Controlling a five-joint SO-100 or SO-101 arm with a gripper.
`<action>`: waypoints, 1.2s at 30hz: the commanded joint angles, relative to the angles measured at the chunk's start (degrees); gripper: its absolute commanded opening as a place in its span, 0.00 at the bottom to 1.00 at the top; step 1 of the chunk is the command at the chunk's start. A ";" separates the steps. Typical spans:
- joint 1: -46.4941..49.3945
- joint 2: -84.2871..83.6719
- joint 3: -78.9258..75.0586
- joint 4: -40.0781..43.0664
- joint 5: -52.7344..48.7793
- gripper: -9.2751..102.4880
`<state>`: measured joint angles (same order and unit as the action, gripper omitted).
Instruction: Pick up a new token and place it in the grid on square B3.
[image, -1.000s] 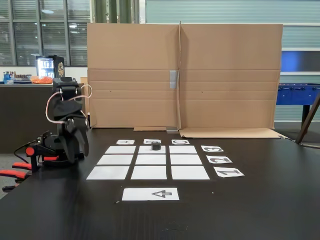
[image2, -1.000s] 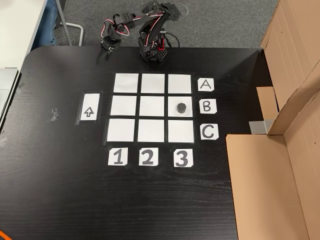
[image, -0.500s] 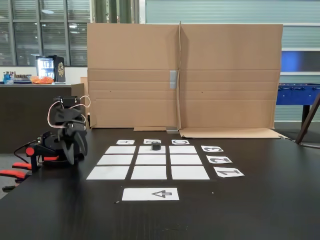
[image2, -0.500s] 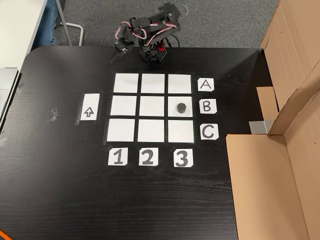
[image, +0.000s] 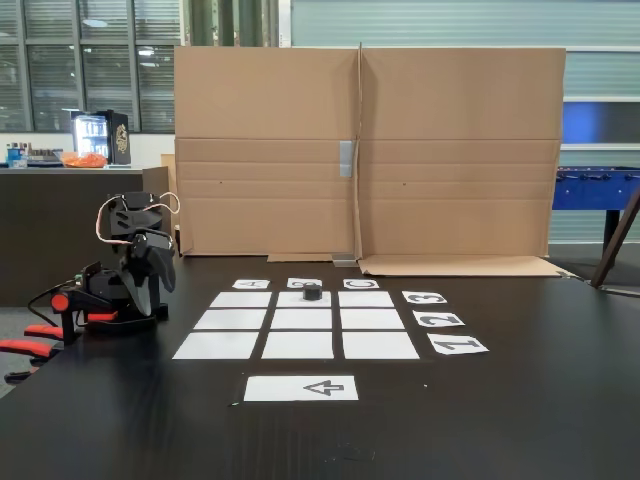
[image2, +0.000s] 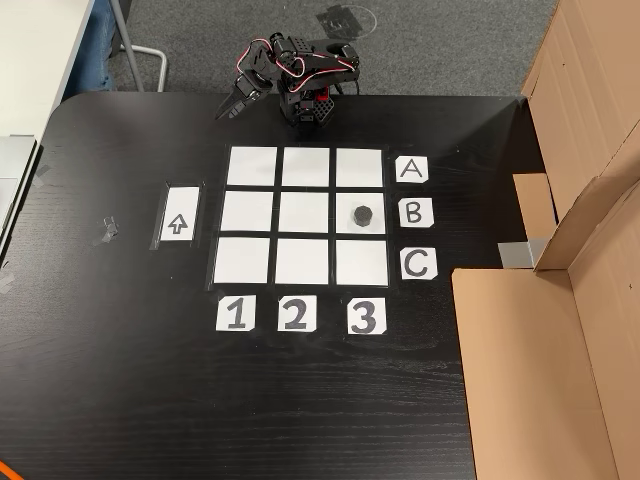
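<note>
Where the "B" card (image2: 414, 212) and the "3" card (image2: 366, 316) line up, small black faceted token (image2: 363, 215) resting upright on square B3 (image2: 361, 212), the plain white paper rectangle in the middle of that column of the grid (image2: 305, 215) of nine white sheets split by dark gaps. Same token (image: 312, 292) seen from the low fixed view, on the far middle cell just before the cardboard wall (image: 365, 150). Black folded arm (image2: 305, 75) crouched over its base at the table edge beyond the "A" row, well apart from the token. Gripper (image2: 232, 104) pointing down toward the dark tabletop (image2: 120, 380), off the grid, holding nothing visible; fingers too small and dark to tell whether spread or pressed together. White sheet with printed arrow (image2: 178, 215) lying alone beside the "1" column. Small scrap (image2: 106, 230) on the table past the arrow sheet.
</note>
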<state>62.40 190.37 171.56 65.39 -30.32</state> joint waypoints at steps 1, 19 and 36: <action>-0.26 0.18 -0.18 -0.88 0.97 0.27; -0.18 0.18 0.88 -4.22 0.70 0.08; -0.53 0.18 0.97 -4.22 0.00 0.08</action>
<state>62.14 190.72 172.44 61.96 -30.06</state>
